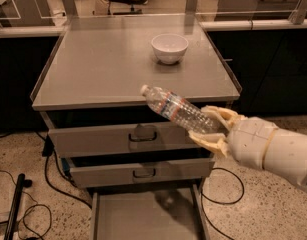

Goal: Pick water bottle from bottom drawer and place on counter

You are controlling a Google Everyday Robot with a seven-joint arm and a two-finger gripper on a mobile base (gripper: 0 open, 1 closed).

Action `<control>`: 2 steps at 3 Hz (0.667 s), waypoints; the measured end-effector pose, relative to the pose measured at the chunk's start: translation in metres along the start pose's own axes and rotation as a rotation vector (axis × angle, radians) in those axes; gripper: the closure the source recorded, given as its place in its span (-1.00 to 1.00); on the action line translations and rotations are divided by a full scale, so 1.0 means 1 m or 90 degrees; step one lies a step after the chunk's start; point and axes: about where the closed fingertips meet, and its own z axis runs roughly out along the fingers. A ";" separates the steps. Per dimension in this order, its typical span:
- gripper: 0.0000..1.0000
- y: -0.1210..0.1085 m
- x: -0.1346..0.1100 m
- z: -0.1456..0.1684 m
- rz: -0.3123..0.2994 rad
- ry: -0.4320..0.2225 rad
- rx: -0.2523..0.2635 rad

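My gripper [213,126] comes in from the right and is shut on the water bottle [175,109], a clear ribbed bottle with a white cap and a coloured label band. The bottle is tilted, cap pointing up and left, held in the air in front of the counter's front edge. The counter [108,69] is the flat grey cabinet top just beyond the cap. The bottom drawer [143,219] stands pulled open below, its grey floor bare.
A white bowl [169,48] sits on the counter at the back right. Two shut grey drawers with dark loop handles [143,134] are under the counter. Black cables [23,184] lie on the speckled floor at left. Glass partitions stand behind the cabinet.
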 end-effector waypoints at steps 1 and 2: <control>1.00 -0.023 -0.043 0.030 -0.058 -0.003 0.003; 1.00 -0.064 -0.078 0.049 -0.101 0.026 0.026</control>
